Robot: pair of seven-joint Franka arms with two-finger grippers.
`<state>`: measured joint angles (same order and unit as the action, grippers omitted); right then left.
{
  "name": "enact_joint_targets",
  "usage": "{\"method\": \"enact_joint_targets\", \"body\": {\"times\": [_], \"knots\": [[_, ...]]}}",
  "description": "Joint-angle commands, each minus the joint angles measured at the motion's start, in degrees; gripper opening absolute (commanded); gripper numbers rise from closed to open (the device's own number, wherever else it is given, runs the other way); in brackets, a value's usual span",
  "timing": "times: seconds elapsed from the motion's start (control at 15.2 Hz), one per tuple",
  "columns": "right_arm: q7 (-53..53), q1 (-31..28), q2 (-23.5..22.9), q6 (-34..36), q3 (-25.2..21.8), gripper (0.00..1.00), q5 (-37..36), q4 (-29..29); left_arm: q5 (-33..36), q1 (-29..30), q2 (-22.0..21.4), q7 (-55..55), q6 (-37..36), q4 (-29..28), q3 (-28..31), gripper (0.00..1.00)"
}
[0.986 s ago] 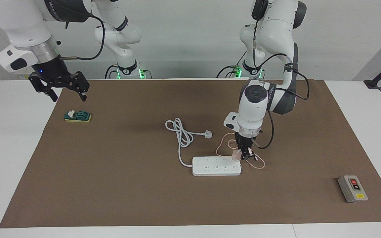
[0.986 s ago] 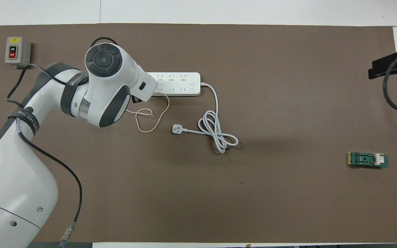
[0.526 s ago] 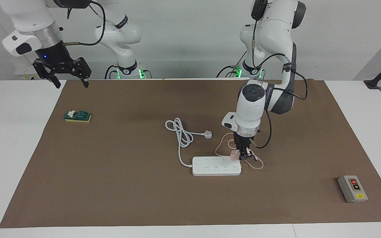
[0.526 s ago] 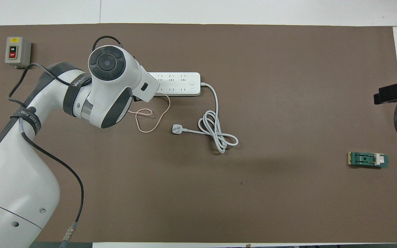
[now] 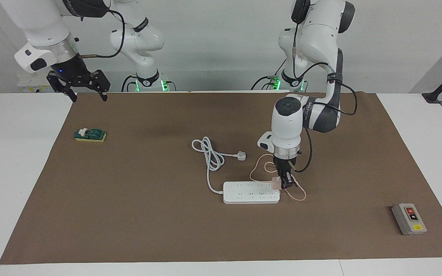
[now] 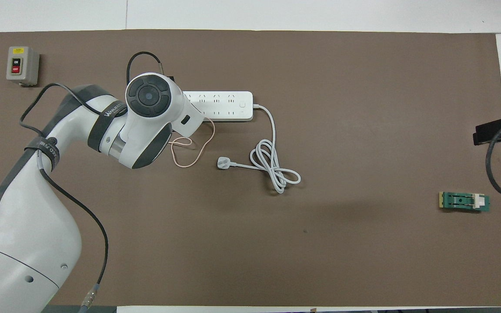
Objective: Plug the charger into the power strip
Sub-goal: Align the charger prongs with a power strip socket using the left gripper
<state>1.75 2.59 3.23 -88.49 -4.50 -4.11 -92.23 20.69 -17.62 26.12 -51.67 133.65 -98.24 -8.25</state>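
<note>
1. You are seeing the left gripper (image 5: 284, 183) clamping the charger (image 5: 275, 183) at the power strip (image 5: 251, 192), at its end toward the left arm.
2. You are risking misaligned pins jamming and shoving the strip.
3. The right gripper (image 5: 87, 93) is waiting, spread wide, over the mat's edge.

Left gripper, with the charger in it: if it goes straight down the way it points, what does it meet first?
Most likely the power strip: the left gripper points down at its end toward the left arm, shut on the pink charger, which looks to sit at the strip's sockets already.

Pale-pink charger (image 5: 275, 183) w/ pink cable; white power strip (image 5: 251, 193); brown mat (image 5: 148, 214); grey box (image 5: 408, 219), red/black btns.
</note>
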Motion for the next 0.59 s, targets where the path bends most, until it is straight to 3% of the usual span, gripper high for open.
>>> {"method": "enact_joint_targets", "body": {"times": [0.0, 0.53], "knots": [[0.8, -1.1, 0.55, 1.99, 0.89, 1.0, -0.12, -0.14, 0.85, -0.4, -1.34, 0.6, 1.62, -2.13, 0.51, 0.0], [-0.6, -1.1, -0.5, 5.34, 0.98, 1.0, 1.03, 2.93, 0.76, -0.75, -1.86, 0.69, 0.39, -3.18, 0.34, 0.0]]}}
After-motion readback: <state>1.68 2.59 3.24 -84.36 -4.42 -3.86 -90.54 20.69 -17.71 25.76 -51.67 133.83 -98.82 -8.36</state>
